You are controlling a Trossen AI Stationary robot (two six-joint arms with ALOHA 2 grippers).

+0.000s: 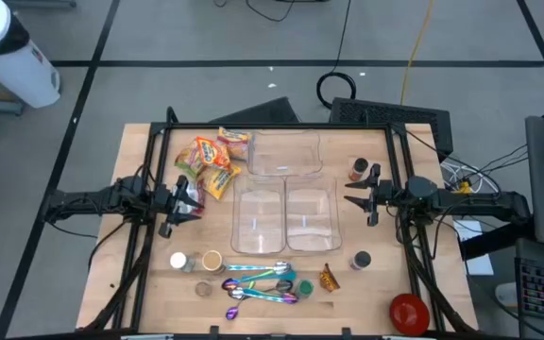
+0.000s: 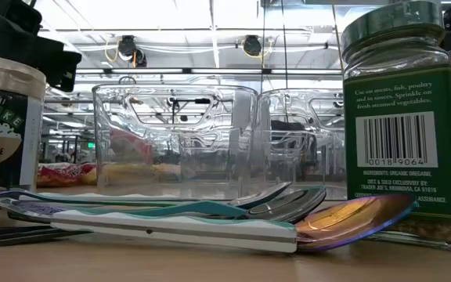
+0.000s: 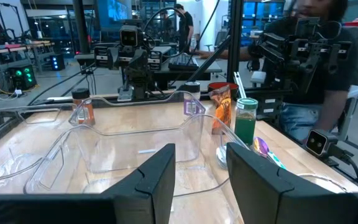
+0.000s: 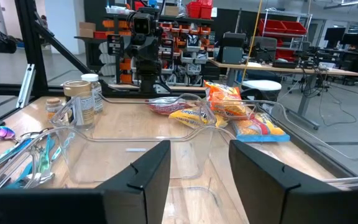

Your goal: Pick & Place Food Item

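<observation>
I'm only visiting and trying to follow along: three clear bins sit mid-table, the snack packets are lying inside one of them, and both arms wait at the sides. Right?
Not quite. The snack packets are not inside a bin; they lie on the bare table beside the clear bins, near the left arm. The high view shows this. The rest holds: three bins mid-table, both arms waiting at the sides.

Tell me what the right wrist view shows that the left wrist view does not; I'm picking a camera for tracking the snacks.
Only the right wrist view shows the snack packets, heaped beyond the clear containers, with the left gripper behind them. Only the left wrist view shows the green-lidded jar, the brown spice jar, a seated person and the right gripper. Both show the empty clear containers, the wooden table and open dark fingers in the foreground.
</observation>
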